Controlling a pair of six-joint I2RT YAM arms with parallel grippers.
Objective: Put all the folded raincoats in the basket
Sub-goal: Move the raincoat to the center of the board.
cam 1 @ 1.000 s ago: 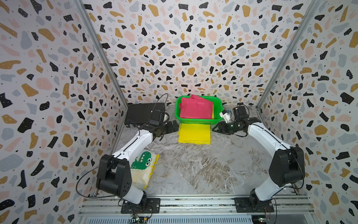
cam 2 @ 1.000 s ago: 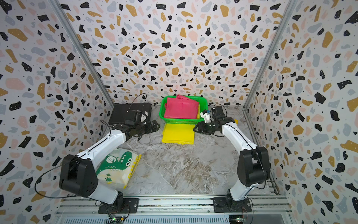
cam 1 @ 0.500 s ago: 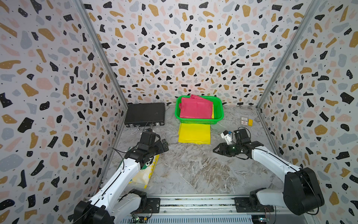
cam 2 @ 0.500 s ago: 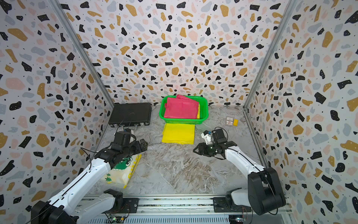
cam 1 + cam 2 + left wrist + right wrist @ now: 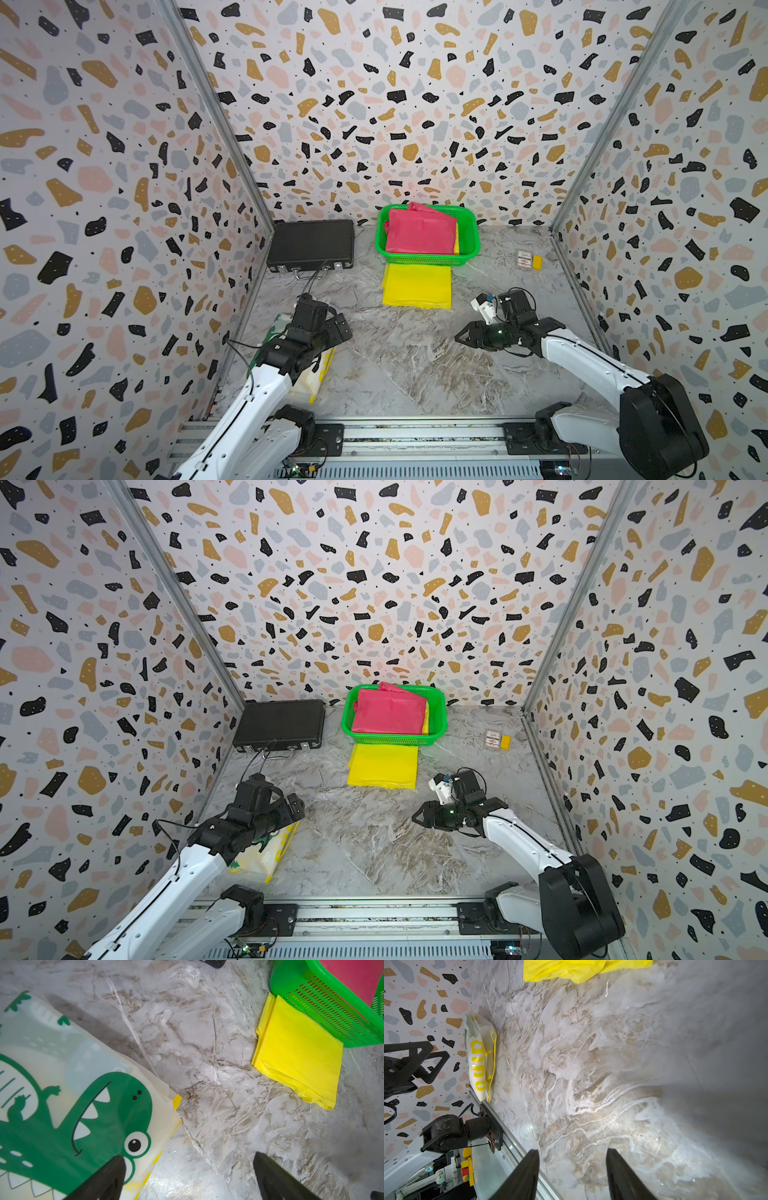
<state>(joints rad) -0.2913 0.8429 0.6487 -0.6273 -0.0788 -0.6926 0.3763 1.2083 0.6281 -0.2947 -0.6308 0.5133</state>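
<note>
Terrazzo walls box in the marbled table I'm working over. Both top views give me the black case at the back and the green basket beside it. A pink raincoat lies folded inside the basket, with a sliver of yellow at its right edge. A yellow raincoat, folded flat, lies on the table outside the basket, right against its near wall. Only the left wrist view shows me the dinosaur print on the bag; from above, my left arm covers most of it. The right wrist view catches just the yellow raincoat's edge and the bag side-on. The left arm reaches low along the left wall, and the left gripper hangs over the bag's corner with its jaws spread wide and empty. The right arm stretches low, and the right gripper points toward the table's middle, jaws parted with nothing between them. The yellow raincoat lies well apart from both grippers. A card and a small yellow block sit near the right wall.
</note>
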